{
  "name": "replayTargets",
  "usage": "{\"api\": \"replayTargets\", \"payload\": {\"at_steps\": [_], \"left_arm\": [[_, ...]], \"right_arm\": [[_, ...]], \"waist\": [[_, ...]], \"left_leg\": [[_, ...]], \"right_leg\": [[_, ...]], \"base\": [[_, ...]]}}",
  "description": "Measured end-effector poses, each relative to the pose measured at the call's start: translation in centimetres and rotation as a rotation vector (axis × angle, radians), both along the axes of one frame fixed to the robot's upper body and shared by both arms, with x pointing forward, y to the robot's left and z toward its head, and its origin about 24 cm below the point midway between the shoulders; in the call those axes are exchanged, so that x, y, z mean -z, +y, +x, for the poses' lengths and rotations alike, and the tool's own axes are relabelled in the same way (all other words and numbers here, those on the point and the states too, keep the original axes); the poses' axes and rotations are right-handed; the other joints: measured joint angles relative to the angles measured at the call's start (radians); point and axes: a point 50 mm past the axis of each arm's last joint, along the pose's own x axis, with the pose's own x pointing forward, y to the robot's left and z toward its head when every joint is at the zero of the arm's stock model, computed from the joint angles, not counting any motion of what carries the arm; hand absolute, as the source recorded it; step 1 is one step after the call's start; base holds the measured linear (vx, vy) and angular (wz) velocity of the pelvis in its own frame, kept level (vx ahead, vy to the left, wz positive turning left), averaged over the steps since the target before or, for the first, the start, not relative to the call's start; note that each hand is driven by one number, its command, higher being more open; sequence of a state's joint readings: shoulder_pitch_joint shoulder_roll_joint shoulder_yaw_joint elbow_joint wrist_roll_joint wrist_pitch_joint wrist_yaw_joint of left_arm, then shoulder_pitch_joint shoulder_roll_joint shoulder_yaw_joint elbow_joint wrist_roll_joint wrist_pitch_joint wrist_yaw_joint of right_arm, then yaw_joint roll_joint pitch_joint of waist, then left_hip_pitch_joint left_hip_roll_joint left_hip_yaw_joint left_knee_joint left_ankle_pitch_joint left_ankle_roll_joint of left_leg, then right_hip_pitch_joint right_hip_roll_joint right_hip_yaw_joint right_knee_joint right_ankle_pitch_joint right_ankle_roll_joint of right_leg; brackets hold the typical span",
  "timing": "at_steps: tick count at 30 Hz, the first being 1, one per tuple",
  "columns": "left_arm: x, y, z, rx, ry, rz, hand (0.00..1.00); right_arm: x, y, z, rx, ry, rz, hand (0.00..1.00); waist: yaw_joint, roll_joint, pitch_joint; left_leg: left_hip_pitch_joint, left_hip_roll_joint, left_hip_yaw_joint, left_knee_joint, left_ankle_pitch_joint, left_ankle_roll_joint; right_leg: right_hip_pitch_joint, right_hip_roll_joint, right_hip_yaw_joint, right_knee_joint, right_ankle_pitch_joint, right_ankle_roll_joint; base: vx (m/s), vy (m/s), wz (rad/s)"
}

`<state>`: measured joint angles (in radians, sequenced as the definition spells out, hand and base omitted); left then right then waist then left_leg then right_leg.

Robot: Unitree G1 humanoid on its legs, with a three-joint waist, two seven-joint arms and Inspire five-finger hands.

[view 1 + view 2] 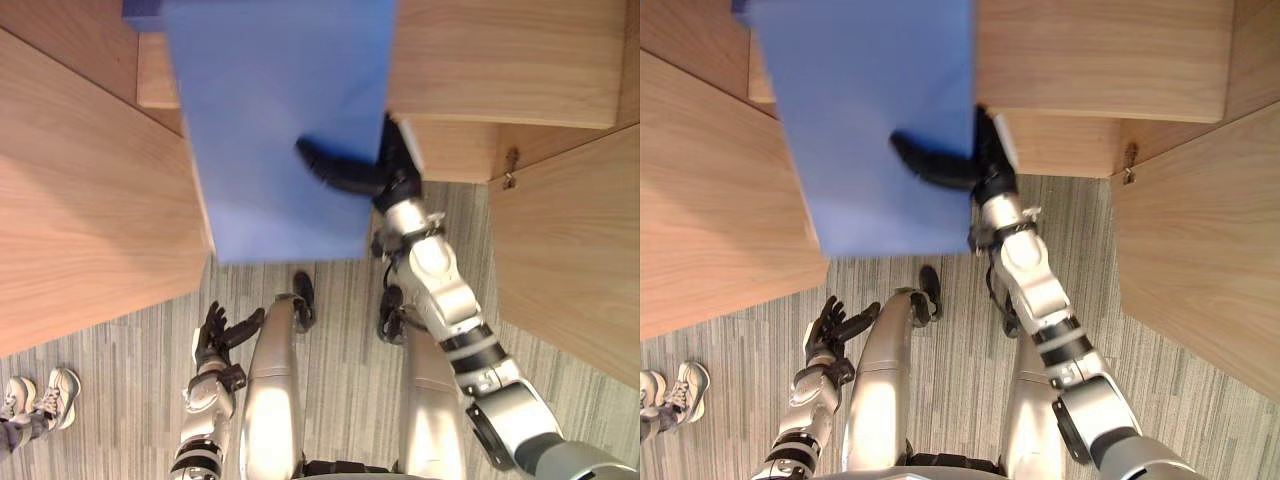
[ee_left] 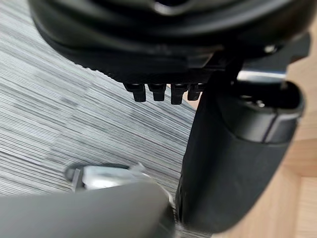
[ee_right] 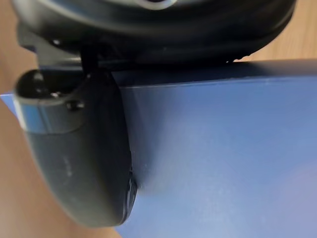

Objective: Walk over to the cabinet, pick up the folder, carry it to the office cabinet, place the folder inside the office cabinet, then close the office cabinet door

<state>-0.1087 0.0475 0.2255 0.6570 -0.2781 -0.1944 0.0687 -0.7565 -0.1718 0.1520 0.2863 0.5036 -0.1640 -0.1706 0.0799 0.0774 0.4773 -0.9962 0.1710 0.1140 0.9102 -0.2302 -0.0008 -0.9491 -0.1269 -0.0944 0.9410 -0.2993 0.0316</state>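
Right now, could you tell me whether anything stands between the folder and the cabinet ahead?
Nothing visible does. The right hand pinches the blue folder, whose far end overlaps the wooden cabinet; wooden panels flank it on both sides.

You see the folder (image 1: 280, 130) in plain mid-blue. Your right hand (image 1: 345, 175) and left hand (image 1: 213, 338) are black. The cabinet (image 1: 90, 200) panels, left, right and far, are light honey wood with fine grain. The floor (image 1: 130, 370) is grey, thinly striped; a person's shoes (image 1: 45, 393), near left, are white and grey.
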Motion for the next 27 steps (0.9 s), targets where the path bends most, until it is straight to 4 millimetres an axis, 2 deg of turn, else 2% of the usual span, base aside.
{"api": "replayTargets", "payload": {"at_steps": [3, 12, 13, 17, 27], "left_arm": [[-0.8, -0.9, 0.8, -0.004, -0.046, -0.028, 1.00], [-1.2, -1.3, 1.4, -0.080, -0.090, -0.153, 1.00], [-1.3, -1.4, 1.4, -0.091, -0.097, -0.164, 1.00], [-1.9, -1.8, 1.9, -0.091, -0.122, -0.167, 1.00], [-3.2, -3.3, 2.6, -0.051, -0.188, -0.183, 1.00]], "right_arm": [[-2.5, -1.8, 1.0, 0.041, 0.000, 0.230, 0.00], [-5.8, -4.0, 2.9, 0.089, 0.065, 0.704, 0.00], [-6.1, -4.3, 2.9, 0.101, 0.065, 0.748, 1.00], [-7.8, -5.9, 3.2, 0.142, 0.060, 0.903, 1.00], [-9.7, -8.9, 2.7, 0.172, 0.001, 1.056, 1.00]], "waist": [[0.003, 0.000, 0.005], [0.015, 0.000, 0.005], [0.017, 0.000, 0.005], [0.021, 0.000, 0.004], [0.028, 0.005, 0.002]], "left_leg": [[-0.022, 0.001, -0.006, 0.009, 0.002, 0.003], [-0.028, 0.005, -0.011, 0.003, 0.002, 0.002], [-0.033, 0.004, -0.013, 0.001, 0.003, 0.001], [-0.058, -0.009, -0.024, -0.007, 0.014, 0.000], [-0.060, -0.028, -0.036, -0.047, 0.039, -0.001]], "right_leg": [[-0.018, 0.000, -0.005, 0.003, 0.000, 0.000], [-0.020, 0.000, -0.020, -0.005, -0.002, -0.002], [-0.023, 0.000, -0.022, -0.006, -0.002, -0.002], [-0.043, -0.012, -0.036, -0.006, -0.002, -0.003], [-0.040, -0.028, -0.057, -0.026, -0.001, -0.004]], "base": [[0.00, 0.000, 0.00], [0.00, -0.041, 0.00], [-0.02, -0.054, 0.07], [0.00, -0.040, 0.11], [-0.01, -0.044, 0.08]]}}
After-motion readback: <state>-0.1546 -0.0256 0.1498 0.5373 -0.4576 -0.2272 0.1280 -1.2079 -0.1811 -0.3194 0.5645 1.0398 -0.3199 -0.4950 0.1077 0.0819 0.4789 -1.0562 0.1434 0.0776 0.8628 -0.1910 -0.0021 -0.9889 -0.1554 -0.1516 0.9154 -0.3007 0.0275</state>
